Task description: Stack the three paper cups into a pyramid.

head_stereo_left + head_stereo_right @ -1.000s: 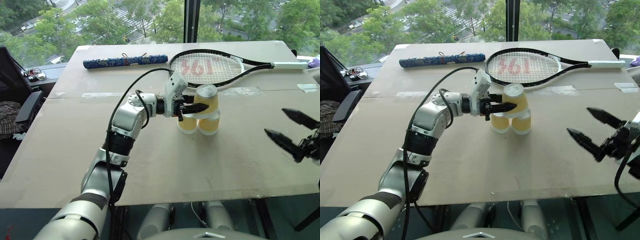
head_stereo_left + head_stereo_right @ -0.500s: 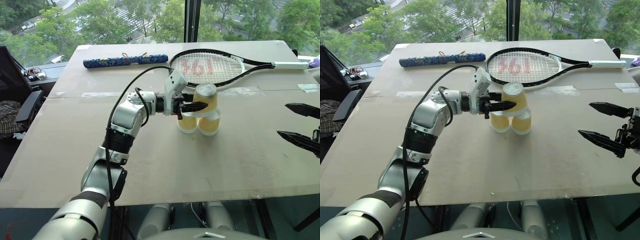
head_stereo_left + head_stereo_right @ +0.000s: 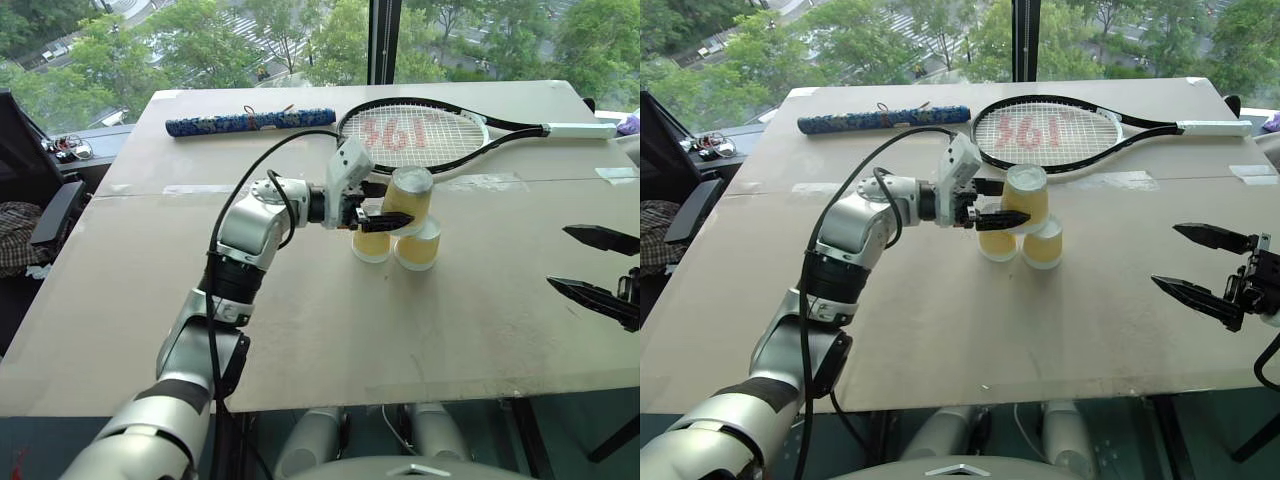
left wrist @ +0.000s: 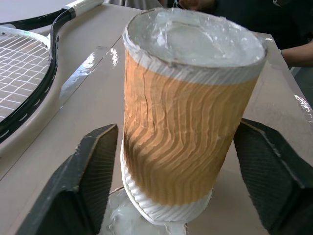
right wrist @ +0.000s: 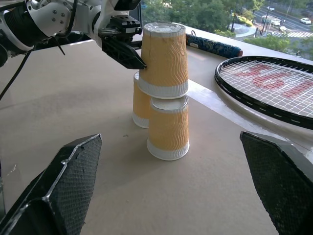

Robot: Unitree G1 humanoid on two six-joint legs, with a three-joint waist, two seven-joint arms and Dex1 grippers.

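The table [image 3: 300, 320] takes up most of the head view, a pale board with a taped seam running across its middle. In the upper right of the frame lies a tennis racket [image 3: 420, 135] with a black frame, white strings and a red mark on them, its white handle running toward the right edge. To its left, in the upper middle, lies a long blue patterned roll [image 3: 250, 122].

My left arm reaches from the lower left up to the centre, and my left claw [image 3: 385, 205] sits level at the top cup [image 3: 408, 198]. In the left wrist view my two fingers [image 4: 88, 181] stand spread on either side of that cup, with a gap showing between each pad and the ribbed yellow wall, so the claw is released and grasps nothing.

My right claw [image 3: 1200, 265] hangs at the right edge of the frame, well apart from the cups, its two black fingers spread wide and empty.

The three paper cups [image 5: 164, 88] stand upside down just right of centre, near the racket's rim. Two sit side by side on the table, touching, and the third rests on their white bases, forming the pyramid [image 3: 1022, 225]. The top cup leans slightly in the head views.
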